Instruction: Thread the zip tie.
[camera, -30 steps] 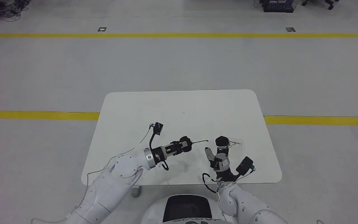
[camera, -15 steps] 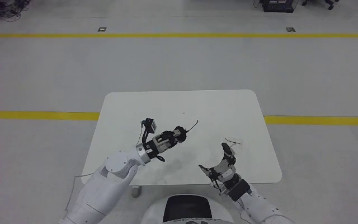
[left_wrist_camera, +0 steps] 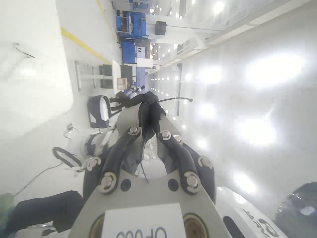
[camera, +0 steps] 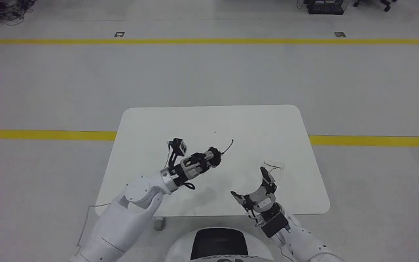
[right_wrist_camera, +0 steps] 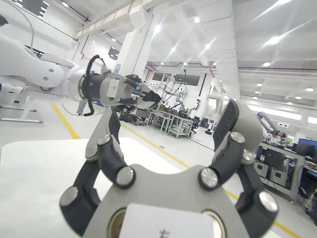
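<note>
Since a second ago the right tool (camera: 252, 187) has drawn back toward the robot's body and tipped upward, while the left tool (camera: 213, 156) has risen and swung outward with its load. Nearest, the right tool stands released, its ribbed black pads (right_wrist_camera: 229, 117) spread wide on grey metal links above the near part of the white, round-cornered surface (camera: 196, 124). Just beyond it a thin dark strip (camera: 272, 164) lies flat on the surface. Farther off, the left tool is clenched on the zip tie (camera: 226, 147), a slim black flexible band that arches past the fingertips to a small blocky head, held clear of the surface.
</note>
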`<state>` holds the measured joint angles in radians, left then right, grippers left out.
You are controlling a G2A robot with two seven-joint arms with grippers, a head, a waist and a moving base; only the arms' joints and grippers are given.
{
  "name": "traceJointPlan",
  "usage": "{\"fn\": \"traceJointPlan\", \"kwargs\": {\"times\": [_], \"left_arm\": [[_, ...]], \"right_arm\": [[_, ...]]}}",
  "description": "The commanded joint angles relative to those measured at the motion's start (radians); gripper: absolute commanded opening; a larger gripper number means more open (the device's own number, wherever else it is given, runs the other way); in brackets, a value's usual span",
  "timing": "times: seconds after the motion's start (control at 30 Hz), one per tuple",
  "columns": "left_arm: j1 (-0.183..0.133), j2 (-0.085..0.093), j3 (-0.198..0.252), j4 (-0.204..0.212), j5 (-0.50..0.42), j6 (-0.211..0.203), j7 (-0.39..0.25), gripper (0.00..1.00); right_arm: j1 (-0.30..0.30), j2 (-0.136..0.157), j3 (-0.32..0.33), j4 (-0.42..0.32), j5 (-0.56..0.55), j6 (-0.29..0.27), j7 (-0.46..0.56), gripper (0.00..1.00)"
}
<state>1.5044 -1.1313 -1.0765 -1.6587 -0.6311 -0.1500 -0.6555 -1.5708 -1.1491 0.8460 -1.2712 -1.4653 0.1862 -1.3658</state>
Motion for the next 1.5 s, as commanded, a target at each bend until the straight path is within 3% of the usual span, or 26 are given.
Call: {"fn": "traceJointPlan", "kwargs": {"times": [0.0, 0.17, 0.33, 0.63, 0.9, 1.1, 1.47], "left_arm": [[-0.008, -0.005, 0.020, 0.017, -0.063, -0.008, -0.032, 0.00], [-0.041, -0.019, 0.070, 0.053, -0.097, -0.023, -0.040, 0.00], [-0.077, -0.028, 0.118, 0.064, -0.075, -0.014, -0.048, 0.00], [-0.077, -0.028, 0.118, 0.064, -0.075, -0.014, -0.048, 0.00], [-0.044, -0.031, 0.117, 0.034, -0.177, -0.057, -0.067, 0.00], [-0.038, -0.031, 0.110, 0.012, -0.191, -0.059, -0.053, 0.00], [0.022, -0.014, 0.043, -0.105, -0.175, -0.083, -0.025, 0.00]], "right_arm": [[-0.002, -0.003, 0.007, 0.007, 0.011, 0.015, -0.012, 1.00], [-0.003, -0.013, 0.021, 0.016, 0.011, 0.063, -0.024, 1.00], [-0.003, -0.020, 0.026, 0.018, 0.006, 0.054, -0.024, 1.00], [-0.003, -0.020, 0.026, 0.018, 0.006, 0.054, -0.024, 1.00], [-0.010, -0.029, 0.055, -0.029, 0.027, 0.068, 0.008, 1.00], [0.006, -0.039, 0.066, -0.050, 0.018, 0.085, 0.028, 1.00], [0.055, -0.059, 0.052, -0.084, -0.043, 0.052, 0.064, 1.00]]}}
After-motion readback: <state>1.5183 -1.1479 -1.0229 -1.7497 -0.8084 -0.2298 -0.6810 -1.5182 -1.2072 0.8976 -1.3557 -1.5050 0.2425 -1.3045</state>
